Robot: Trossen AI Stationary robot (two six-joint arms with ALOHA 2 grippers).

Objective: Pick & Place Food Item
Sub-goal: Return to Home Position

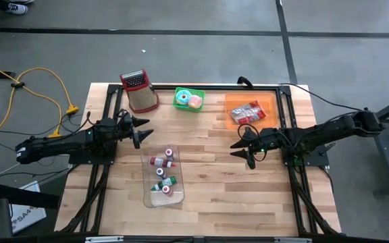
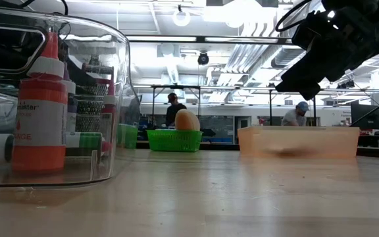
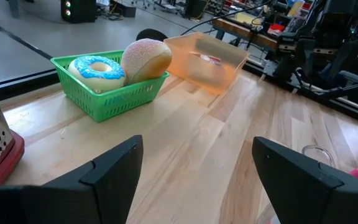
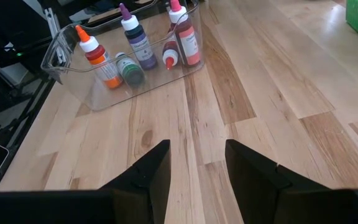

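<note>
A green basket (image 1: 188, 98) stands at the far middle of the table and holds a blue-iced donut (image 3: 96, 67) and a pale round bun (image 3: 145, 58). To its right stands an orange bin (image 1: 250, 109) with a red and white packet (image 1: 247, 113) inside. My left gripper (image 1: 147, 127) hangs open left of the table's centre, pointing toward the basket, nothing between its fingers (image 3: 114, 163). My right gripper (image 1: 237, 149) hangs open just near of the orange bin, above bare wood, with nothing between its fingers (image 4: 151, 171).
A clear bin (image 1: 163, 177) of small colour bottles (image 4: 135, 43) lies between the two grippers, toward the near side. A metal grater on a red base (image 1: 139, 91) stands at the far left. People move in the room behind the table.
</note>
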